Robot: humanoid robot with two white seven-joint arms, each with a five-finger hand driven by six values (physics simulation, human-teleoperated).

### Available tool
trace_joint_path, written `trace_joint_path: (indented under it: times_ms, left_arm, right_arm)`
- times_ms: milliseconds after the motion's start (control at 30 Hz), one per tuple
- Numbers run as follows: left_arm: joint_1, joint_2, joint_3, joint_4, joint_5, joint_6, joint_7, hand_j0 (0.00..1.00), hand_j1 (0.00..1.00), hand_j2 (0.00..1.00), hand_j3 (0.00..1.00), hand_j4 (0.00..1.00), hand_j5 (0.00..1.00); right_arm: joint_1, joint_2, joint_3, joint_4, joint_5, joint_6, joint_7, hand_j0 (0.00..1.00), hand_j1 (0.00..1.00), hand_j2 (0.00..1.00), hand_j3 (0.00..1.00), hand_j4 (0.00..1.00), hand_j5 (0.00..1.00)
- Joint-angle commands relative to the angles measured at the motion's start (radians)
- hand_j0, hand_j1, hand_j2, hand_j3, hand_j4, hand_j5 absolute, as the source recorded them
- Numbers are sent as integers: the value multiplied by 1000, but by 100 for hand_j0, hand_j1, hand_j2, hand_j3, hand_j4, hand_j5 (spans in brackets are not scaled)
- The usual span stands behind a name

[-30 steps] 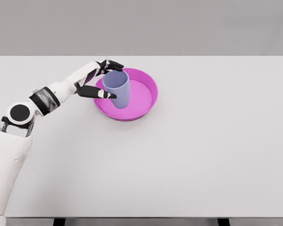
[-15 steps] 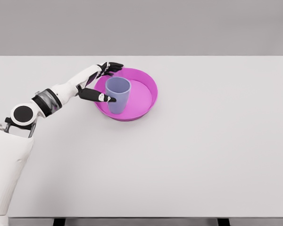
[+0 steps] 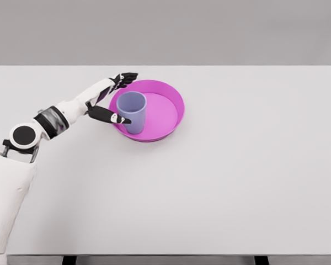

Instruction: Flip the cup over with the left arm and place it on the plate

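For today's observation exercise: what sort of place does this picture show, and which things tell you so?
Probably a simulated robot test bench, not a home: a plain white table against a bare grey wall, holding only a pink plate and a cup, with the left hand beside it.

Table [image 3: 237, 182]: plate [image 3: 168, 113] left of centre, toward the rear; cup [image 3: 132, 112] upright in the plate's left part; left hand [image 3: 111, 99] just left of cup.

A pale lavender-blue cup [image 3: 132, 112] was seen inside a bright magenta plate [image 3: 168, 113]. The table [image 3: 226, 182] was rendered plain white, and the left hand [image 3: 111, 99] white with black fingers.
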Motion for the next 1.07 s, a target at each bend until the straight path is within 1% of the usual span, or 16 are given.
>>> trace_joint_path:
  times_ms: [0,300,467,600,633,700,733,767,800,833,900,933,967,1033]
  left_arm:
    - [0,5,2,-1,7,-1,0,100,100,100,100,100,100]
    - [12,9,7,-5,9,-1,0,100,100,100,100,100,100]
    - [34,15,53,-10,12,-2,0,100,100,100,100,100,100]
    - [41,66,77,-13,18,-5,0,100,100,100,100,100,100]
    - [52,84,82,-13,18,-19,0,100,100,100,100,100,100]
    - [84,120,122,-15,19,-45,0,100,100,100,100,100,100]
    - [97,143,125,-13,19,-71,0,100,100,100,100,100,100]
    - [117,167,145,-15,19,-85,0,100,100,100,100,100,100]
    - [152,190,186,-15,19,-131,0,100,100,100,100,100,100]
    - [186,196,215,-13,21,-215,0,100,100,100,100,100,100]
    - [285,199,304,-15,25,-449,0,100,100,100,100,100,100]
    - [316,199,324,-15,33,-510,0,100,100,100,100,100,100]
    - [328,199,334,-16,36,-524,0,100,100,100,100,100,100]
    - [328,199,334,-16,36,-524,0,100,100,100,100,100,100]
  right_arm:
    - [0,0,0,0,0,0,0,100,100,100,100,100,100]
    - [0,0,0,0,0,0,0,100,100,100,100,100,100]
    - [-2,0,0,0,0,0,0,100,100,100,100,100,100]
    - [0,0,0,0,0,0,0,100,100,100,100,100,100]
    - [0,0,0,0,0,0,0,100,100,100,100,100,100]
    - [0,0,0,0,0,0,0,100,100,100,100,100,100]
    - [-2,0,0,0,2,0,0,100,100,100,100,100,100]
    - [-2,0,0,0,0,0,0,100,100,100,100,100,100]
    - [0,0,0,0,0,0,0,100,100,100,100,100,100]
    - [-2,0,0,0,0,0,0,100,100,100,100,100,100]
    - [-2,0,0,0,0,0,0,100,100,100,100,100,100]
    - [0,0,0,0,0,0,0,100,100,100,100,100,100]
    - [0,0,0,0,0,0,0,100,100,100,100,100,100]
    - [-2,0,0,0,0,0,-1,100,100,100,100,100,100]
